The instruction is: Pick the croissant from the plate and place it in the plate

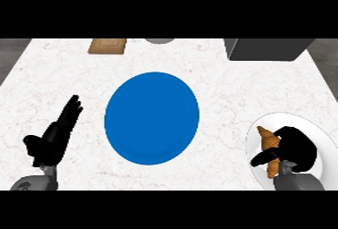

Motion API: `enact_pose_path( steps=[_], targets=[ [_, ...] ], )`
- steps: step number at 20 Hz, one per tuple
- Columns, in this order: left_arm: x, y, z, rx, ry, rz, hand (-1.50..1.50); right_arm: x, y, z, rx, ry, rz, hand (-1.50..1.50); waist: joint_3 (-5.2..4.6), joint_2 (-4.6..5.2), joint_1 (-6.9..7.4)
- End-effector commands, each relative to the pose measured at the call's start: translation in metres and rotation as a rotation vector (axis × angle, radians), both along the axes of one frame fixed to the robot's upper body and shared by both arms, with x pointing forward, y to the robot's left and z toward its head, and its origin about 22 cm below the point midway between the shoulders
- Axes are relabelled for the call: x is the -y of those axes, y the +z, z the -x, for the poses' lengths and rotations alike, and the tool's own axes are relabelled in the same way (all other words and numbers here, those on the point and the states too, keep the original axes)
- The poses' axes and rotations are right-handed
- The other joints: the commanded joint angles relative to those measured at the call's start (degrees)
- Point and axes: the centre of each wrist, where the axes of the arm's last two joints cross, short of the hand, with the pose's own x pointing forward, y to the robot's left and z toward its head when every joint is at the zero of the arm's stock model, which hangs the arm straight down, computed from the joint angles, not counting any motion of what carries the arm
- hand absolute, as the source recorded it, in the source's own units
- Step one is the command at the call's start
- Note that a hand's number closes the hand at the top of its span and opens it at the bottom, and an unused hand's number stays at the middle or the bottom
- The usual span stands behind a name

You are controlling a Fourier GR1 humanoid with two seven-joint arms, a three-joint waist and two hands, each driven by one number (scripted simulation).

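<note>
A brown croissant (268, 142) lies on a white plate (305, 123) at the right of the counter. My right hand (294, 147) rests over the croissant with its fingers curled and the thumb crossing the croissant's lower part, hiding some of it. A large blue plate (152, 117) sits bare in the middle of the counter. At the left, my left hand (58, 132) stays open with straight fingers pointing up, apart from both plates.
A dark grey box (267, 48) stands at the back right. A small wooden board (107, 45) and a grey round object (159, 40) sit along the back edge. The counter top is white marble.
</note>
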Motion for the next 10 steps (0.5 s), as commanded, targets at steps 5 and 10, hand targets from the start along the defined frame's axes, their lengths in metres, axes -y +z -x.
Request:
enact_pose_path(
  steps=[5, 10],
  targets=[
    [-0.014, 0.002, 0.003, 0.006, 0.008, -0.008, 0.00, -0.008, -0.014, 0.035, 0.010, 0.282, -0.117, 1.50, 0.80, 0.55, -0.65],
    [0.011, -0.001, 0.003, 0.004, 0.009, 0.003, 0.00, -0.015, -0.011, 0.072, 0.090, 0.554, -0.227, 1.50, 0.83, 0.41, -0.96]
  ],
)
